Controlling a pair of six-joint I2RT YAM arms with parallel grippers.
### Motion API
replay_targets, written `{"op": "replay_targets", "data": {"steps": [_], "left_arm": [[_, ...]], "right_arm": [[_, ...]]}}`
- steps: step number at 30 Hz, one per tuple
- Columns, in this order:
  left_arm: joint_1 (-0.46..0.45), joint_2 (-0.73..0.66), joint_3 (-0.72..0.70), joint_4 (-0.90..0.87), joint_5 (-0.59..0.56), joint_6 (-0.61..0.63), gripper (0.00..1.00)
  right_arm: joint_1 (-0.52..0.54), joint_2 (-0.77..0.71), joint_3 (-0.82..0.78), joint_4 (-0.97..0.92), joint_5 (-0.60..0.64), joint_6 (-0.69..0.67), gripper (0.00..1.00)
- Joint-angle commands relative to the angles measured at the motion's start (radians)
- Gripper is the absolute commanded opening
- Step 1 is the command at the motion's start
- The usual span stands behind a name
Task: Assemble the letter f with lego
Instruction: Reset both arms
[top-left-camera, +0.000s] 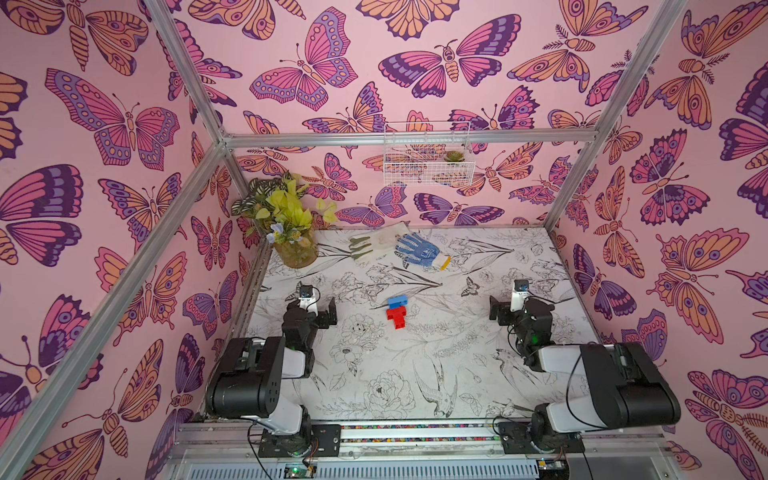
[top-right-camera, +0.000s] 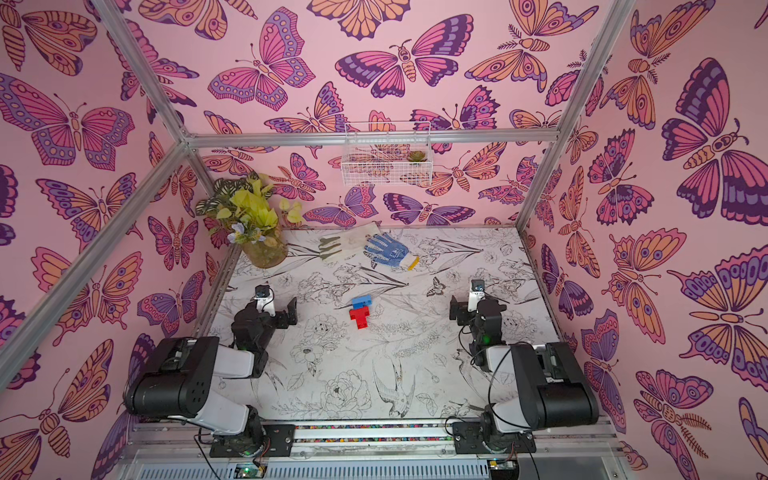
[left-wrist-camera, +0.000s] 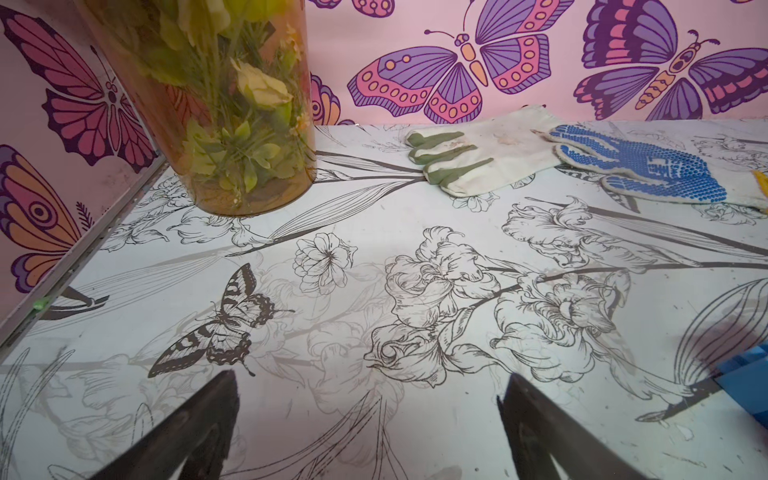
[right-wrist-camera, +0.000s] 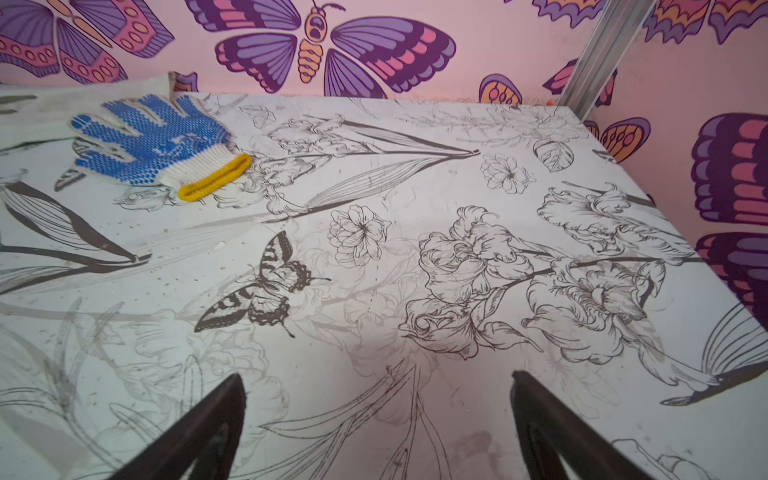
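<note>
The lego lies joined on the table in both top views, forming the letter f (top-left-camera: 397, 312) (top-right-camera: 360, 311). Red bricks (top-left-camera: 396, 319) form a stem with a side stub, and blue bricks (top-left-camera: 397, 301) cap its far end. My left gripper (top-left-camera: 311, 305) (left-wrist-camera: 372, 376) hovers to its left, open, with only bare table between its fingers. A blue brick corner (left-wrist-camera: 748, 374) shows at the edge of the left wrist view. My right gripper (top-left-camera: 517, 306) (right-wrist-camera: 377, 375) stands to the right of the bricks, open and empty. Neither gripper touches the bricks.
A vase of flowers (top-left-camera: 295, 249) stands at the back left corner. A white and green glove (top-left-camera: 372, 243) and a blue dotted glove (top-left-camera: 417, 250) lie along the back edge. A wire basket (top-left-camera: 428, 166) hangs on the back wall. Patterned walls enclose the table.
</note>
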Motion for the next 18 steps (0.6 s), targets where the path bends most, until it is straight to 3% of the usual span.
{"op": "replay_targets", "data": {"steps": [1, 3, 5, 10, 18], "left_arm": [[0.006, -0.009, 0.034, -0.062, -0.028, -0.009, 1.00], [0.007, -0.005, 0.048, -0.083, -0.025, -0.004, 1.00], [0.006, -0.008, 0.065, -0.119, -0.054, -0.015, 1.00], [-0.009, -0.006, 0.114, -0.180, -0.109, -0.012, 1.00], [-0.011, -0.003, 0.120, -0.189, -0.106, -0.014, 1.00]], "right_arm": [[-0.006, 0.013, 0.032, 0.068, 0.035, -0.001, 0.99], [-0.008, -0.019, 0.071, -0.068, 0.039, 0.003, 0.99], [-0.010, 0.010, 0.065, -0.009, 0.051, 0.010, 0.99], [-0.016, -0.002, 0.087, -0.071, 0.051, 0.019, 0.99], [-0.025, -0.006, 0.094, -0.090, 0.042, 0.023, 0.99]]}}
